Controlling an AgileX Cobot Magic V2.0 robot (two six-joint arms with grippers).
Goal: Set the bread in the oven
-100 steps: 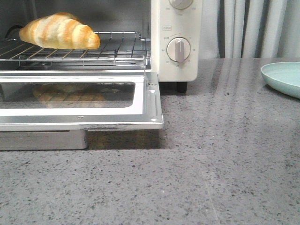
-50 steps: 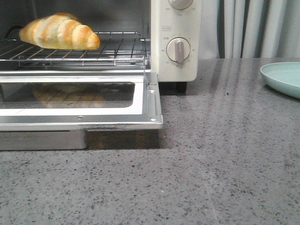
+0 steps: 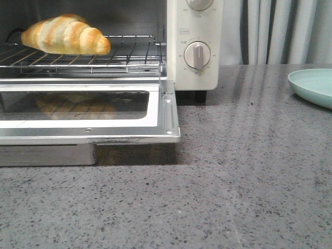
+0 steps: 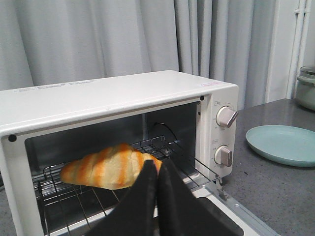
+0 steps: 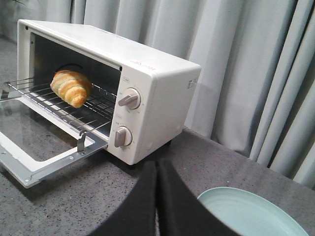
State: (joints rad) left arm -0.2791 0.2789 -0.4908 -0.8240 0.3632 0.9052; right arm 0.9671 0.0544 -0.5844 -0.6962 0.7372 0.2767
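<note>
The bread [image 3: 65, 35], a golden-brown croissant with paler bands, lies on the wire rack [image 3: 124, 57] inside the cream-white oven [image 3: 197, 46]. The oven's glass door [image 3: 88, 109] hangs open and flat. The bread also shows in the left wrist view [image 4: 106, 167] and in the right wrist view [image 5: 71, 87]. My left gripper [image 4: 157, 169] is shut and empty, in front of the oven's opening, apart from the bread. My right gripper [image 5: 157, 169] is shut and empty above the counter, to the right of the oven. Neither gripper shows in the front view.
A pale green plate [image 3: 314, 85] lies on the grey counter to the right of the oven; it also shows in the right wrist view [image 5: 251, 214]. Two dials [image 3: 197, 55] sit on the oven's right panel. Grey curtains hang behind. A pot [image 4: 306, 88] stands far right.
</note>
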